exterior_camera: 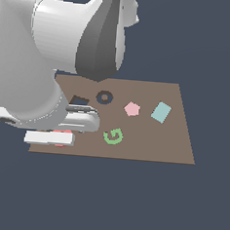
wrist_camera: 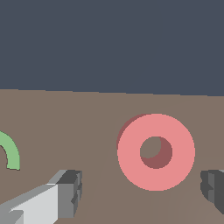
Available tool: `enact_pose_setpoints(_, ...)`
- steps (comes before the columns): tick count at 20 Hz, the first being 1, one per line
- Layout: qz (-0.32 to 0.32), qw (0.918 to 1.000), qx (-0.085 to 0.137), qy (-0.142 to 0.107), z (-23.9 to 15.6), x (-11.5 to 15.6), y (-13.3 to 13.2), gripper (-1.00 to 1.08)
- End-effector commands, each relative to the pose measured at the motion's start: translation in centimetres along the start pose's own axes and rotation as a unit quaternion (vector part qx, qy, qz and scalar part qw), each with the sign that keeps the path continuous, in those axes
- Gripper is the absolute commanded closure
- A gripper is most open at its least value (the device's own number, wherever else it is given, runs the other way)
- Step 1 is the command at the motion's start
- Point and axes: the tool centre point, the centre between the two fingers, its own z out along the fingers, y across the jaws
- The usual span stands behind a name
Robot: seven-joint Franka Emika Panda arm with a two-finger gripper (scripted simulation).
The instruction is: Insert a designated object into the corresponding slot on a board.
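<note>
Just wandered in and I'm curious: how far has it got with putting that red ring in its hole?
Early days. The red ring lies flat on the board, unlifted. The arm is over it, open fingers either side, not touching. Still left: gripping, carrying, and dropping it into the empty ring-shaped slot.

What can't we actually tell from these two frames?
- Red ring: in the exterior view only a sliver shows; the arm's hand covers the rest.
- Square cutout: partly behind the arm, exterior view.
- Gripper: height above the board unclear.
- Letter G: mostly cropped in the wrist view.
</note>
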Motion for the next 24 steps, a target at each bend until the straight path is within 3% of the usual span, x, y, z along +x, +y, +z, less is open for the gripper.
enact_pose_setpoints(1,-0.002,1.0,0.0,0.002,0.4,0.6,0.6,-0.92)
enact_pose_setpoints(22,-0.004,1.0,0.0,0.003,3.0,1.5,1.4,-0.92)
enact_pose_setpoints(23,-0.004,1.0,0.0,0.003,3.0,1.5,1.4,1.08)
enact_pose_setpoints(24,-0.004,1.0,0.0,0.003,3.0,1.5,1.4,1.08)
